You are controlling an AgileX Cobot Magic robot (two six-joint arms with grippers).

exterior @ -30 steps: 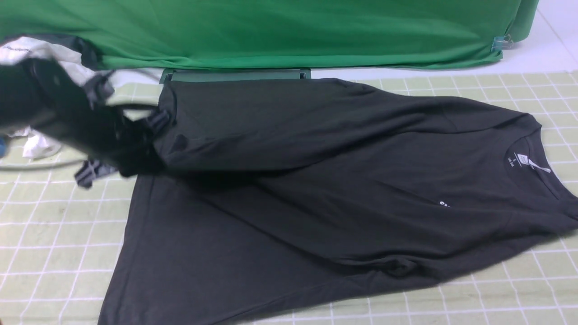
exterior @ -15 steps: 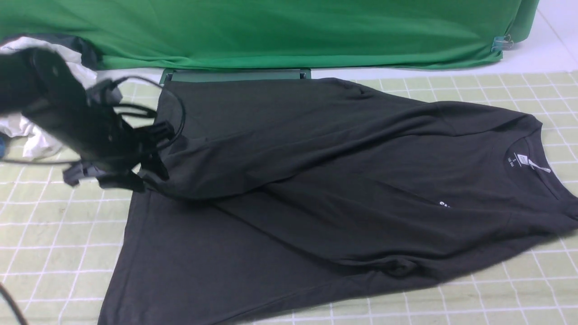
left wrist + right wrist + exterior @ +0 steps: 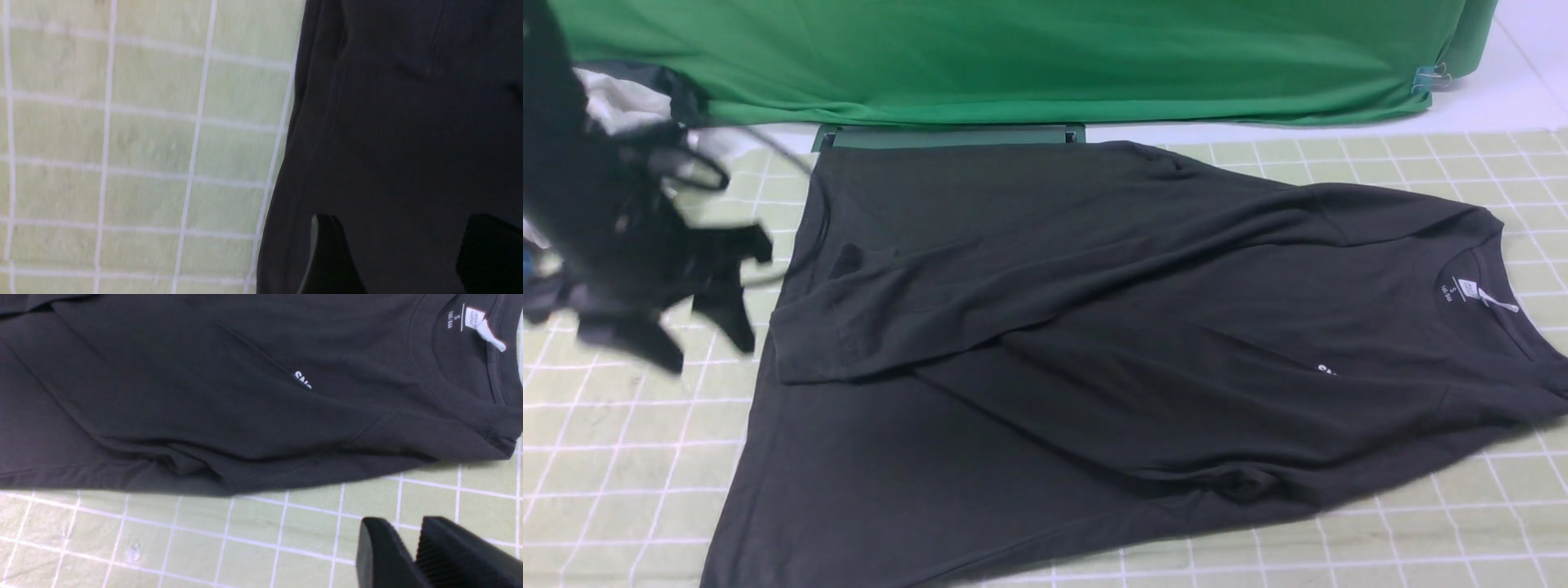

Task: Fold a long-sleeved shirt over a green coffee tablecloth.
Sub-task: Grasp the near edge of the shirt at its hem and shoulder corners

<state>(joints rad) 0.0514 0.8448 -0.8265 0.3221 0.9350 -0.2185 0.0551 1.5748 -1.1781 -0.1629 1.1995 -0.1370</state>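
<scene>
The black long-sleeved shirt (image 3: 1094, 327) lies spread on the green coffee tablecloth (image 3: 621, 457), its collar and white neck label (image 3: 1470, 290) to the right. One sleeve lies folded across the body, its cuff (image 3: 809, 351) near the hem. My left gripper (image 3: 712, 359) hangs open and empty just left of that cuff. In the left wrist view, that left gripper (image 3: 402, 222) has its fingers wide apart above the shirt (image 3: 408, 122) at its edge, beside the tablecloth (image 3: 143, 143). My right gripper (image 3: 404, 526) hovers over bare tablecloth (image 3: 245, 539) near the shirt (image 3: 204, 396), jaws slightly apart, holding nothing.
A plain deep-green fabric (image 3: 1013, 57) hangs along the back, held by a clip (image 3: 1429, 79). A dark green bar (image 3: 947, 135) sits at the shirt's far edge. A white garment (image 3: 613, 102) lies at the far left behind my left arm.
My left gripper opened and let go of the sleeve, which dropped flat across the shirt's body. The gripper then drew back to the left. The rest of the shirt did not move.
</scene>
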